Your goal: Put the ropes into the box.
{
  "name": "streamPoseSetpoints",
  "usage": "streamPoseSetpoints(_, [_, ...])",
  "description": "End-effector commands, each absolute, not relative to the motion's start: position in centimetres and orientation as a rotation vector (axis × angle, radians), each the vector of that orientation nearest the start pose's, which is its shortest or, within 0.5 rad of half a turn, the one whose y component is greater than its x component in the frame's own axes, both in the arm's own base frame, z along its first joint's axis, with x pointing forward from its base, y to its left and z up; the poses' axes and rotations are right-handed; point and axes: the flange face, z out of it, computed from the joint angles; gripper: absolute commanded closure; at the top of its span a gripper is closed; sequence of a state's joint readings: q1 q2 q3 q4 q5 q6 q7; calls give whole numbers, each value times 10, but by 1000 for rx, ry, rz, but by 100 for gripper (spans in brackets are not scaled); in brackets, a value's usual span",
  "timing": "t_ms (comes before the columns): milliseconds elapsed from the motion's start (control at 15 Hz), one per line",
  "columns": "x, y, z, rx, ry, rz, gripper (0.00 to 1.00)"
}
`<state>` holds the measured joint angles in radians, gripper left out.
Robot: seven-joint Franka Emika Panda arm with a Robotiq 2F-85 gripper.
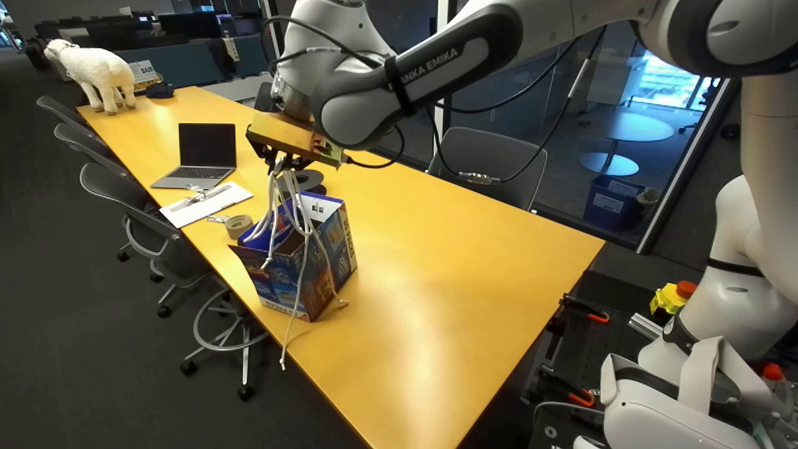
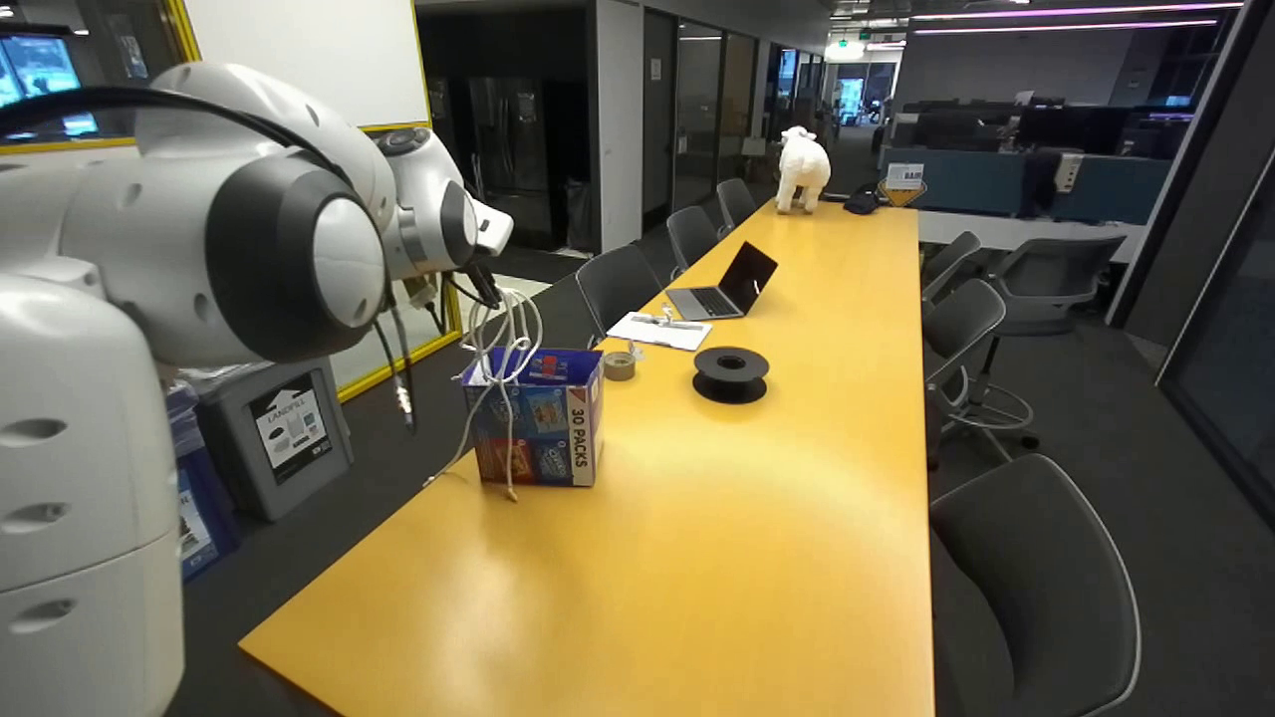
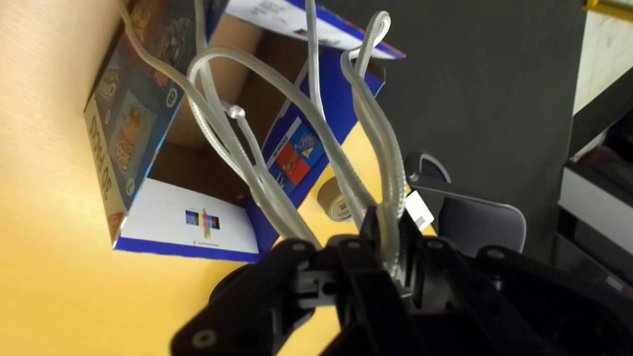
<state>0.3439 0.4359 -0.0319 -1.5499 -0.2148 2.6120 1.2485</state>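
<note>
"30 PACKS" on the box [image 2: 546,426] under dangling ropes [image 3: 327,138], "LANDFILL" on a bin [image 2: 249,456]

"Those ropes [image 3: 280,202] look braided, with a faint sheen."
"And the box [image 2: 548,428] is smooth printed cardboard."
"See how glossy and smooth the table [image 2: 757,558] is?"
"Unlike the spool [image 2: 731,387], matt plastic, or that woolly toy sheep [image 2: 803,167]."

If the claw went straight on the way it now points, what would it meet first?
Past the ropes that the claw holds, most likely the open box, around its blue flap, though depth is hard to judge.
</note>
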Motion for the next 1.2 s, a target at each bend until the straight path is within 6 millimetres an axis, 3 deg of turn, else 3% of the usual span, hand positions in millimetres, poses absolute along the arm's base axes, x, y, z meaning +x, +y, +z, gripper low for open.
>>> streamPoseSetpoints(0, [728,239,451,-2448,1145,-985,97])
streamPoseSetpoints(267, [751,240,386,-2518,1208,-1045,97])
streamPoseSetpoints(533, [758,237,320,-2628,1210,-981,97])
streamPoseSetpoints(667, [757,235,296,-2705,1184,-930,97])
streamPoseSetpoints(867, [753,234,274,-2826,1130,-890,97])
streamPoseSetpoints(1133, [750,234,270,-2911,1069,-840,97])
